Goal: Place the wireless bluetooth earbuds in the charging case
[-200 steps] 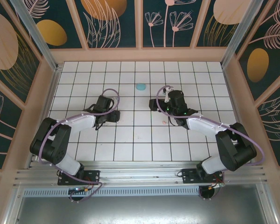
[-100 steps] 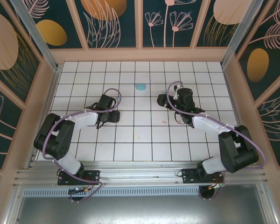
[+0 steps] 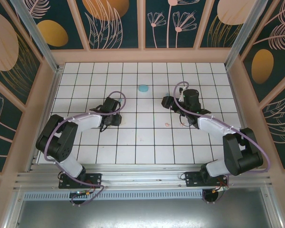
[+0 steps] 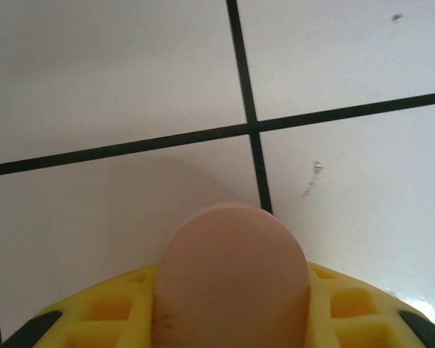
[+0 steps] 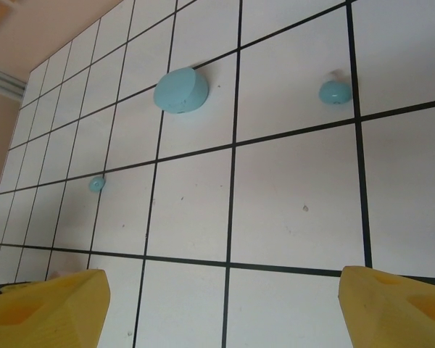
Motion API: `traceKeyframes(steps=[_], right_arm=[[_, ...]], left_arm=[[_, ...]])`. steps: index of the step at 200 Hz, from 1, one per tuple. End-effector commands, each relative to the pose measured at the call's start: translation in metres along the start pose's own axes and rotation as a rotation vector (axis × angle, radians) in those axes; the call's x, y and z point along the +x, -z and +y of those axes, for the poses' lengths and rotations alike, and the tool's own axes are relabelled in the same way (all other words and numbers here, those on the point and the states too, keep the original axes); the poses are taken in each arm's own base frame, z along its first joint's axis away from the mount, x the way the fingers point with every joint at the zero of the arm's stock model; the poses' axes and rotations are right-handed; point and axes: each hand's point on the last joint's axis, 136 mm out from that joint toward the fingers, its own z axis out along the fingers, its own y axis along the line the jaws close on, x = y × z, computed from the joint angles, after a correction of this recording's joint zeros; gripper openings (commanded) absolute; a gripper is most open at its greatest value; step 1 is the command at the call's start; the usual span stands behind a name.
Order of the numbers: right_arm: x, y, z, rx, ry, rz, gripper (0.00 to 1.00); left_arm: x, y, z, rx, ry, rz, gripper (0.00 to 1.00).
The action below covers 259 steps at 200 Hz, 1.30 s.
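Note:
In the left wrist view my left gripper (image 4: 232, 290) is shut on a rounded pale pink charging case (image 4: 232, 268), which fills the gap between the yellow fingers (image 4: 341, 304). From above, the left gripper (image 3: 111, 118) points down at the tiles left of centre. My right gripper (image 3: 167, 101) stands open above bare tiles, with nothing between its yellow fingertips (image 5: 65, 304). A teal oval case (image 3: 143, 88) (image 5: 181, 90) lies ahead of it. Two teal earbuds (image 5: 335, 92) (image 5: 96, 184) rest on the tiles. A pink earbud (image 3: 167, 125) lies near the right arm.
The white tiled floor (image 3: 142, 147) is fenced by low peach walls (image 3: 142, 56) on the far, left and right sides. Both arm bases sit on a metal rail (image 3: 142, 179) at the near edge.
My left gripper has shut on the pink case. The right gripper has moved slightly to the right, away from the pink earbud, and stays open.

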Motion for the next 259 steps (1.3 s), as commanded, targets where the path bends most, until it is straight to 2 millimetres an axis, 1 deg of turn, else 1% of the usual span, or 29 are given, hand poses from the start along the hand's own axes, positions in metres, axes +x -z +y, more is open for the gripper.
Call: traceKeyframes(steps=[1, 19, 33, 48, 68, 82, 95, 119, 155, 163, 169, 172, 177, 200, 224, 235, 249, 259], right_arm=[[-0.014, 0.009, 0.024, -0.076, 0.006, -0.002, 0.82], [-0.014, 0.007, 0.033, -0.111, 0.009, 0.032, 0.81], [-0.012, 0.005, 0.042, -0.146, 0.009, 0.072, 0.81], [-0.008, 0.003, 0.057, -0.193, 0.023, 0.118, 0.79], [0.001, 0.002, 0.080, -0.250, 0.074, 0.191, 0.79], [0.009, 0.004, 0.096, -0.306, 0.100, 0.246, 0.79], [0.016, 0.006, 0.106, -0.353, 0.093, 0.287, 0.79], [0.014, 0.009, 0.118, -0.400, 0.067, 0.298, 0.77], [0.010, 0.016, 0.131, -0.452, 0.065, 0.303, 0.76], [0.011, 0.018, 0.134, -0.462, 0.068, 0.310, 0.76], [0.012, 0.018, 0.136, -0.468, 0.071, 0.315, 0.76], [0.013, 0.019, 0.137, -0.470, 0.073, 0.315, 0.76], [0.014, 0.020, 0.137, -0.472, 0.076, 0.318, 0.76], [0.014, 0.024, 0.141, -0.476, 0.080, 0.309, 0.75], [0.008, 0.030, 0.142, -0.464, 0.082, 0.271, 0.73], [0.001, 0.031, 0.135, -0.408, 0.077, 0.224, 0.70], [-0.014, 0.033, 0.113, -0.276, 0.052, 0.127, 0.67], [-0.022, 0.039, 0.108, -0.252, 0.053, 0.075, 0.67]], left_arm=[[-0.027, 0.026, -0.009, 0.040, -0.044, -0.132, 0.25], [-0.043, 0.045, -0.021, 0.106, -0.092, -0.220, 0.20], [-0.057, 0.062, -0.034, 0.177, -0.136, -0.296, 0.19], [-0.069, 0.080, -0.050, 0.262, -0.196, -0.372, 0.19], [-0.086, 0.106, -0.071, 0.357, -0.278, -0.470, 0.20], [-0.095, 0.123, -0.085, 0.413, -0.338, -0.535, 0.20], [-0.101, 0.138, -0.100, 0.461, -0.393, -0.588, 0.20], [-0.106, 0.154, -0.130, 0.520, -0.494, -0.625, 0.20], [-0.113, 0.163, -0.160, 0.579, -0.558, -0.635, 0.19], [-0.113, 0.162, -0.165, 0.587, -0.570, -0.631, 0.19], [-0.109, 0.158, -0.168, 0.593, -0.580, -0.613, 0.19], [-0.115, 0.163, -0.171, 0.596, -0.584, -0.627, 0.19], [-0.115, 0.164, -0.175, 0.602, -0.593, -0.624, 0.19], [-0.114, 0.157, -0.183, 0.612, -0.608, -0.597, 0.19], [-0.112, 0.152, -0.185, 0.621, -0.603, -0.584, 0.18], [-0.112, 0.149, -0.185, 0.618, -0.599, -0.573, 0.18], [-0.110, 0.142, -0.183, 0.605, -0.596, -0.554, 0.17], [-0.108, 0.141, -0.183, 0.604, -0.595, -0.548, 0.17]])
